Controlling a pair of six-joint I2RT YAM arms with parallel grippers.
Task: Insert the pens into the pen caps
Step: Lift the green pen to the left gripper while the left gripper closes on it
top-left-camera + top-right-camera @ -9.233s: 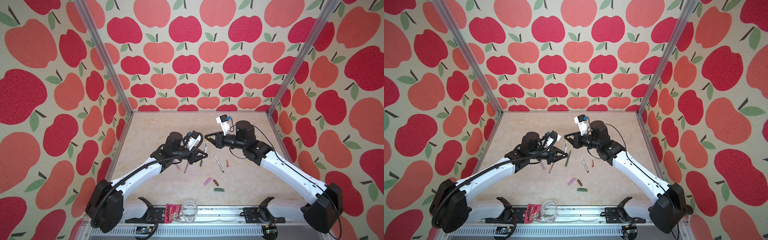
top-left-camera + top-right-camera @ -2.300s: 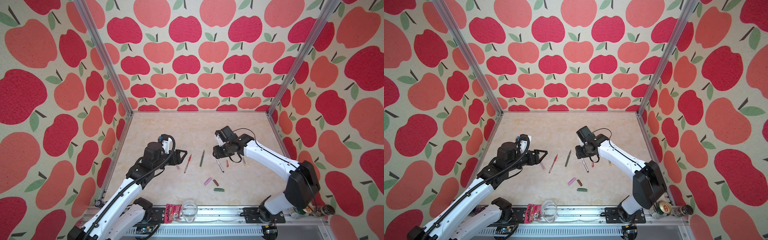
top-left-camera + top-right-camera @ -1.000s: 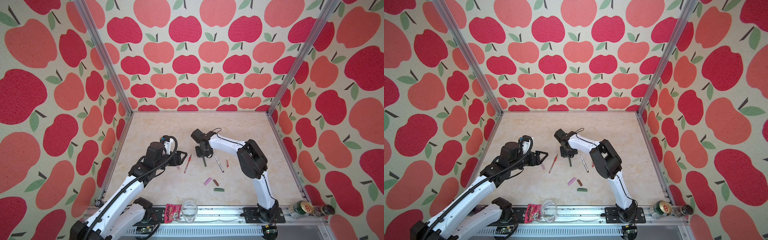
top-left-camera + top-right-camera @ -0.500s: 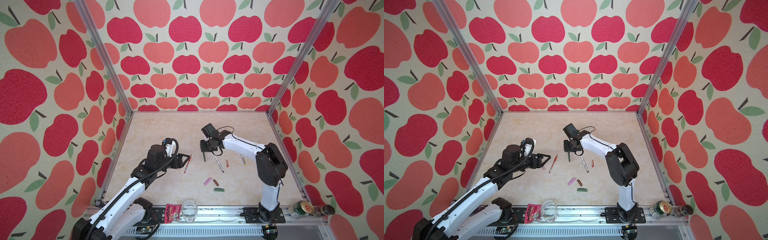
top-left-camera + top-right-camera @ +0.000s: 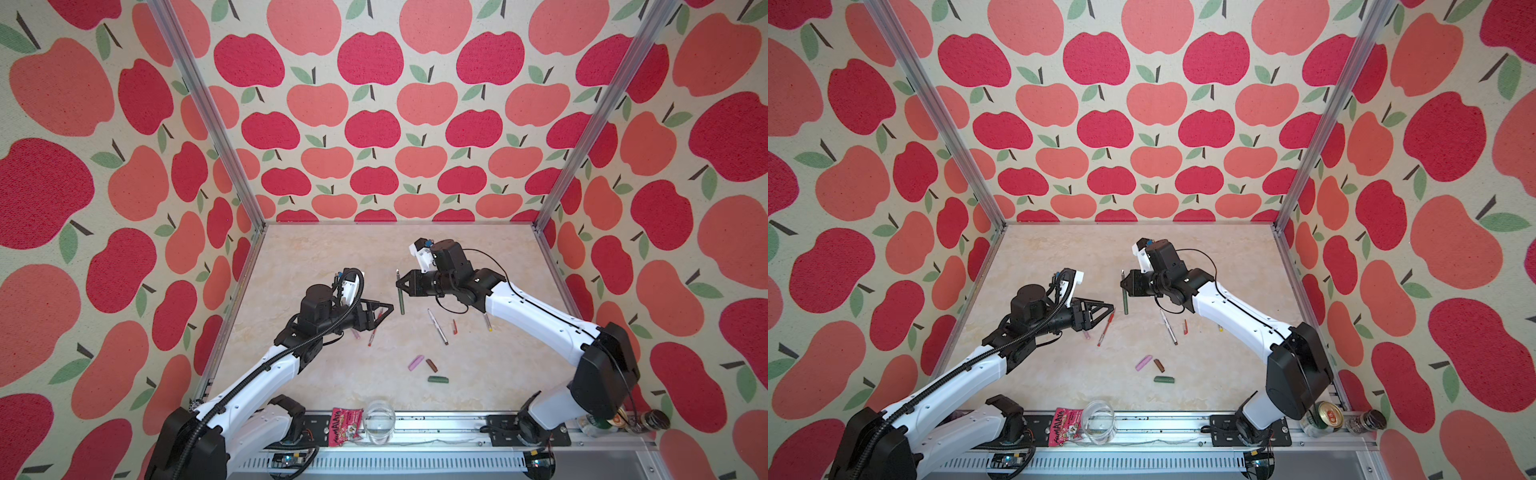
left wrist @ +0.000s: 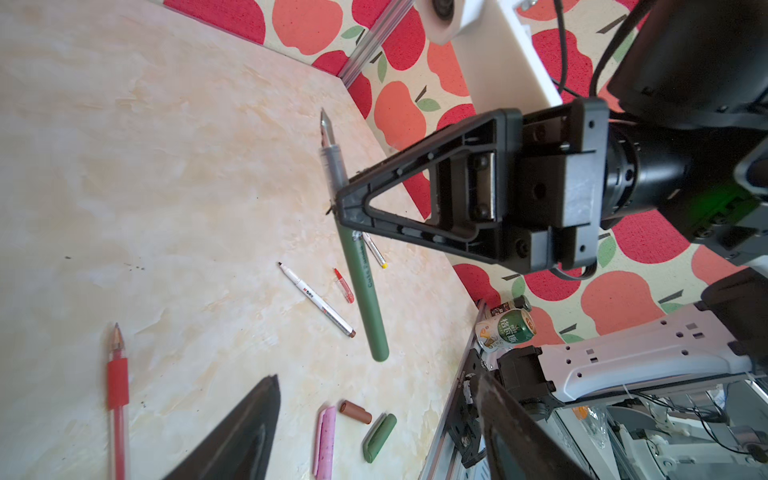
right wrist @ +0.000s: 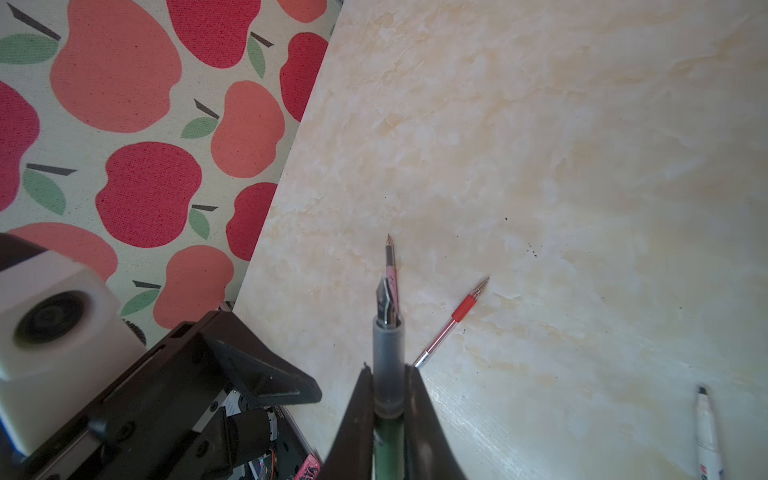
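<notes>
Since the earlier frames our right hand (image 5: 400,286) has lifted the dark green pen (image 5: 401,301) off the bench (image 5: 332,257). It is clamped on the barrel right behind the grey grip section, and the right wrist view shows the pen pinched between both fingers. In both top views the pen's long axis runs near-to-far. The nib points to the far side of the bench and the long green tail comes back toward the robot's base, crosswise to the fingers.

Our left hand (image 5: 384,311) sits just beside the pen on the left, its jaws spread wide and holding nothing. It is close to the red pen (image 5: 371,334) and the lilac pen (image 5: 356,333), which lie on the bench.

Farther out, toward the near edge, the dark green cap (image 5: 438,379) lies flat with its length across the bench. It is near the brown cap (image 5: 431,365) and the pink cap (image 5: 415,363), and well apart from both hands.

We judge the free left hand to be the one to take over the pen, leaving the right hand to fetch the cap, though the left looks slightly nearer to it. The cap lies on the tail side of the pen, so it has to be carried round to the nib. Which end of the cap is open we cannot tell.
</notes>
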